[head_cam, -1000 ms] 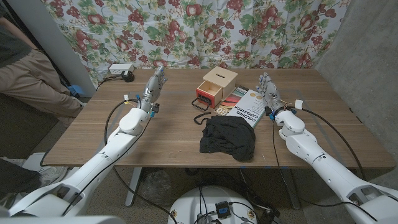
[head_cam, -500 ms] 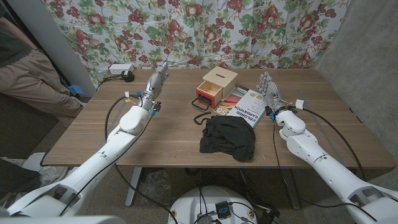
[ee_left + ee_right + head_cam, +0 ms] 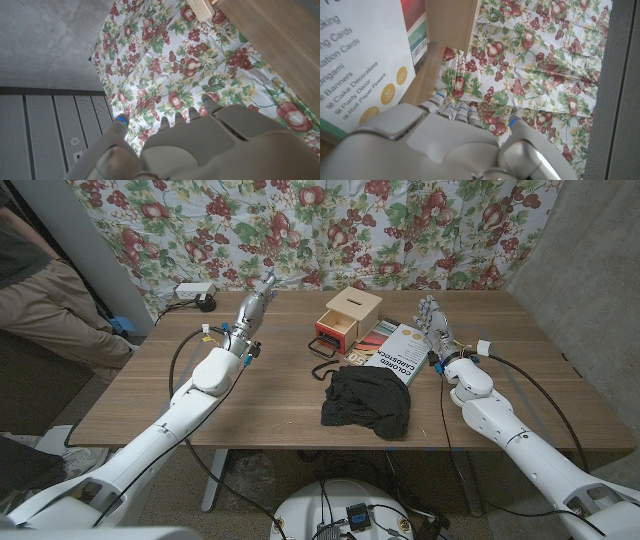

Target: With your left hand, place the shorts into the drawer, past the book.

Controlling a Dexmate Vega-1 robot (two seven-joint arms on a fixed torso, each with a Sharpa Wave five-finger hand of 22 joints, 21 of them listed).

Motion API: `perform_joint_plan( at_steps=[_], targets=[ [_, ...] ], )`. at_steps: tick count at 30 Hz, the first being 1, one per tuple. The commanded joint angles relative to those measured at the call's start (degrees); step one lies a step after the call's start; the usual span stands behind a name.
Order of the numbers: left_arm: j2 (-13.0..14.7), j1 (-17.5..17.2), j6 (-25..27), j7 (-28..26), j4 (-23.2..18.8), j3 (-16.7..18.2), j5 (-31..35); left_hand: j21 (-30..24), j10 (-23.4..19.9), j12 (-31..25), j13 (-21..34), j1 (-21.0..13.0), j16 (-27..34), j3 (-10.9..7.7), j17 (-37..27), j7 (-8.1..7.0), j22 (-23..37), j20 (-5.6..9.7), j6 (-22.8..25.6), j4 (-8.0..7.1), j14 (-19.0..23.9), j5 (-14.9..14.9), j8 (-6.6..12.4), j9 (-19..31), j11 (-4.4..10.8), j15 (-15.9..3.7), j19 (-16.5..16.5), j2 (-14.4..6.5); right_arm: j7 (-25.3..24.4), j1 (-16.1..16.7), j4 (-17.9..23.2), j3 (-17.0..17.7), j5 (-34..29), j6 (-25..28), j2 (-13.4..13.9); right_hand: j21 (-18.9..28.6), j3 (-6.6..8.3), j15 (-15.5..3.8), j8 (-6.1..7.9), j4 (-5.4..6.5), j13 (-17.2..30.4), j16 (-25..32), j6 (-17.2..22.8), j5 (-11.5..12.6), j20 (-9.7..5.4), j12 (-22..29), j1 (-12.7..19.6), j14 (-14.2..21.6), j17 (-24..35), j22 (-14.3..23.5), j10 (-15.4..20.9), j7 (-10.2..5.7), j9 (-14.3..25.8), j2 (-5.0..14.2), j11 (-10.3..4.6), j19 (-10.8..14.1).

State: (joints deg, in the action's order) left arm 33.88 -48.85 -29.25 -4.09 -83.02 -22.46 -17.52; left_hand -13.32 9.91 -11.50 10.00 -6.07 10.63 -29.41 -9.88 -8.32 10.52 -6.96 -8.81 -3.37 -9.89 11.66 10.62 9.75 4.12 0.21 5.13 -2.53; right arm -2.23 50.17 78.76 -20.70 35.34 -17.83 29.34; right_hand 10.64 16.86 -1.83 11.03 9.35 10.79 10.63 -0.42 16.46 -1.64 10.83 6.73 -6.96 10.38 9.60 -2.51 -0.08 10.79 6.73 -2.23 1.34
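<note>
Black shorts [image 3: 367, 401] lie crumpled near the table's front middle, their far edge against a white-covered book [image 3: 398, 352]. Beyond the book stands a small wooden drawer box [image 3: 347, 317] with its red-fronted drawer pulled out toward the front. My left hand [image 3: 254, 307] is raised over the table's far left, fingers apart and pointing toward the curtain, holding nothing; its palm side shows in the left wrist view. My right hand [image 3: 432, 320] stands upright just right of the book, fingers apart and empty; the right wrist view shows its palm side beside the book [image 3: 360, 55].
A white power strip [image 3: 192, 292] with a black plug sits at the table's far left corner. A black cord loop [image 3: 322, 371] lies left of the shorts. A flowered curtain [image 3: 320, 225] hangs behind the table. A person sits at the far left [image 3: 45, 305].
My left hand has lifted and swung away toward the curtain and a little to the right. The right hand and the shorts have stayed put.
</note>
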Motion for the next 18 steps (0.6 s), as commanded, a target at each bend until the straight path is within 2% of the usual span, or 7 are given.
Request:
perform_joint_plan(
  at_steps=[1,18],
  targets=[
    [1.2,-0.9,-1.3,-1.0,-3.1,0.4,3.6,0.2,2.1,-0.1,0.3,-0.3,-0.2,-0.05,-0.1,-0.69,0.2,0.23,0.2,0.49,-2.9,-0.2,-0.05,0.1,0.53,-0.07,0.0,0.8,-0.4,0.9,1.3,0.3,-0.1,-0.3,0.5,0.4,0.53,-2.51,0.32,-0.13,0.1,0.4,0.3,0.0,-4.08,0.3,-0.5,0.0,0.2,0.2,-0.2,-0.19,0.3,2.66,0.08,0.4],
    [2.5,0.2,-1.7,-2.4,-5.4,0.0,11.3,0.4,2.2,0.0,0.3,-0.8,-0.2,0.11,-0.1,-2.37,0.2,-0.04,0.6,1.24,-2.9,-0.1,-0.06,0.1,0.5,0.14,0.0,1.1,-1.4,2.2,3.4,0.9,-0.4,-0.5,1.2,0.4,0.7,-2.59,0.39,-0.17,0.1,0.4,0.5,-0.2,-4.07,0.4,-0.7,0.2,0.2,0.2,0.0,-0.09,0.3,2.56,0.25,0.4]
  ],
)
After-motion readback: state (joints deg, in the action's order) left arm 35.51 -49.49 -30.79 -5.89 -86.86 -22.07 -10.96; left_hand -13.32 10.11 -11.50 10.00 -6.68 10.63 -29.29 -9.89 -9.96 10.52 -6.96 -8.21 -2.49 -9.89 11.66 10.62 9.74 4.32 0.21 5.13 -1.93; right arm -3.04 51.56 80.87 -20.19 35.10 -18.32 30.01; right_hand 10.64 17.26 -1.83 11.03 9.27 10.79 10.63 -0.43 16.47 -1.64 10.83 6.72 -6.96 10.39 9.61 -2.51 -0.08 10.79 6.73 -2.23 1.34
